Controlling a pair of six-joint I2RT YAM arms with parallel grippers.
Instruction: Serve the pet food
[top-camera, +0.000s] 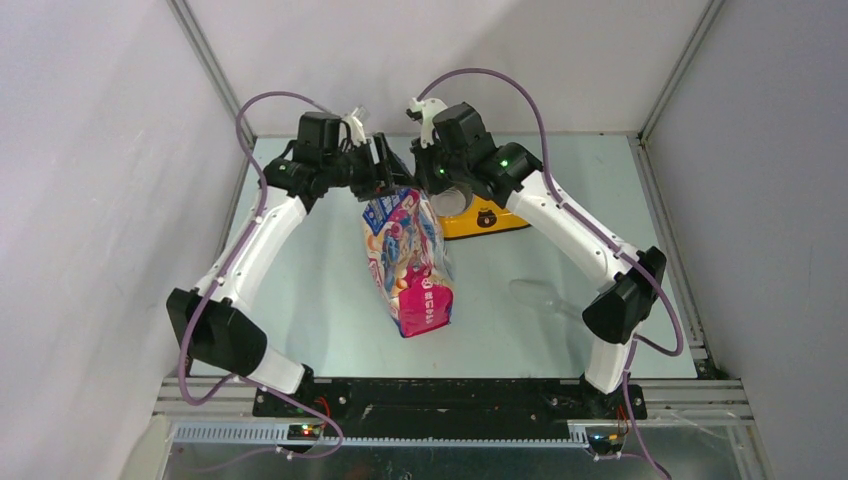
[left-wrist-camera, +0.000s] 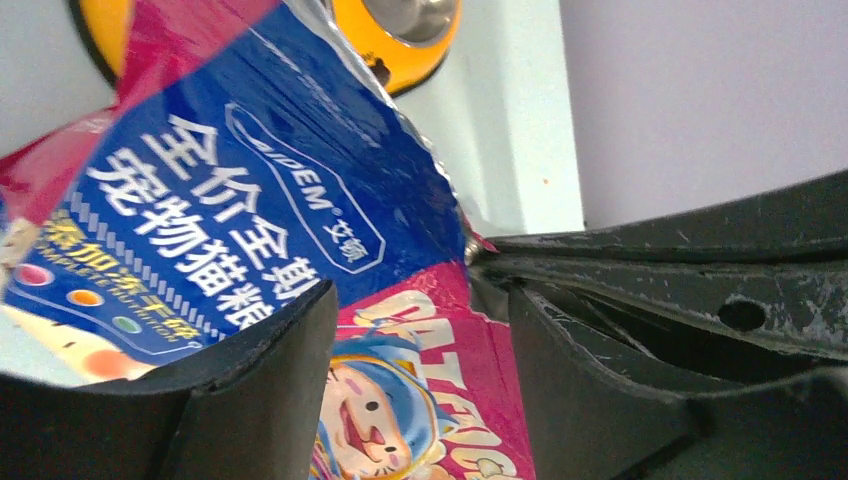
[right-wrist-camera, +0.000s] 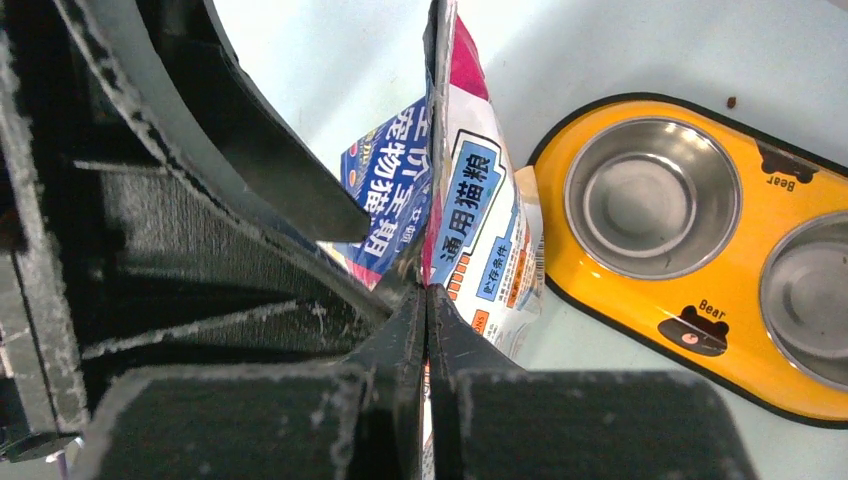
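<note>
Fingers (right-wrist-camera: 470, 350) of right gripper (right-wrist-camera: 428, 300) pinch cat food bag (top-camera: 410, 260) by its top edge; left gripper (left-wrist-camera: 420, 300) straddles it, grip unclear. Bag glossy pink-blue, at table (top-camera: 300, 300) centre beside yellow double bowl (right-wrist-camera: 620, 310). Only right wrist shows both steel cups (right-wrist-camera: 650, 195).

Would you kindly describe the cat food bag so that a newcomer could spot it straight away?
Start from the pale table and look at its middle. The cat food bag stretches from there toward the far side, its top edge pinched by the right gripper. It is the only glossy pink-and-blue thing, unlike the yellow double bowl beside it.
</note>
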